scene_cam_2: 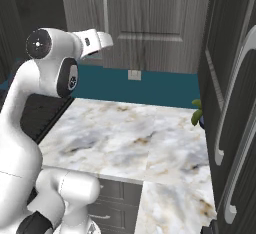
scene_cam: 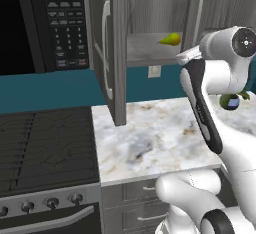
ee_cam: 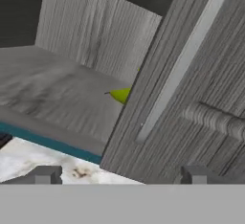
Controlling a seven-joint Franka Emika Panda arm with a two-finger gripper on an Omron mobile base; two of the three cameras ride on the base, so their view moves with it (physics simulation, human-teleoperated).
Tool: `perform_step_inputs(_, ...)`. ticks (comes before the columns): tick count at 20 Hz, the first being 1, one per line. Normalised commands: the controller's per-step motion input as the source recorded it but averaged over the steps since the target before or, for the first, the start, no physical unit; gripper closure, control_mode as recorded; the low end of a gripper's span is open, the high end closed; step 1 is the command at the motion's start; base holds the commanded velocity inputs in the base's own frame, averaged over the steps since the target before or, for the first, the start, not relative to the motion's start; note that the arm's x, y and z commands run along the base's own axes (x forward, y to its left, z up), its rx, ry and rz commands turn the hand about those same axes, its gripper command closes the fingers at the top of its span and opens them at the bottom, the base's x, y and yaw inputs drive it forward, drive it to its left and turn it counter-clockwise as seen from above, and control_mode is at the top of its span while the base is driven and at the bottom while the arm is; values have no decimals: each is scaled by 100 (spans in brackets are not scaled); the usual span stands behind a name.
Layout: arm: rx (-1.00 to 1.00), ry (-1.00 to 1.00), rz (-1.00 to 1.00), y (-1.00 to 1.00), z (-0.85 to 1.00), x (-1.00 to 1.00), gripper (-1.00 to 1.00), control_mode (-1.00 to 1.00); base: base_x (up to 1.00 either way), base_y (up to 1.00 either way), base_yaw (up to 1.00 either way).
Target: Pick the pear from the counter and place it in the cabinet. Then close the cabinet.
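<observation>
The yellow-green pear [scene_cam: 171,39] lies on the inner shelf of the grey cabinet [scene_cam: 150,48], free of my fingers. In the hand view the pear [ee_cam: 122,94] peeks out from behind the edge of the right cabinet door [ee_cam: 191,89], which is closed. The left door [scene_cam: 113,48] is swung wide open over the counter [scene_cam: 160,138]. My gripper [ee_cam: 122,175] is open, with nothing between its fingertips [ee_cam: 45,174]. It hangs just outside the cabinet, in front of the right door and its silver handle [ee_cam: 186,55].
A black microwave [scene_cam: 50,23] hangs left of the cabinet, above the black stovetop [scene_cam: 45,143]. A small potted plant [scene_cam: 230,100] stands at the counter's far right, partly behind my arm. Tall dark doors [scene_cam_2: 235,103] close off the right side.
</observation>
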Motion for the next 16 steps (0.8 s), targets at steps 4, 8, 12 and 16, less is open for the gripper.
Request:
perform_step_inputs(4, -20, 12, 0, 25, 47, -100, -100, -100, 0, 0, 0)
perform_step_inputs(8, -21, 2, 1, 40, 5, -100, -100, -100, 0, 0, 0)
perform_step_inputs(12, -19, 0, 8, 27, 0, -100, -100, -100, 0, 0, 0)
perform_step_inputs(16, -17, -8, 10, 27, 0, -100, -100, -100, 0, 0, 0)
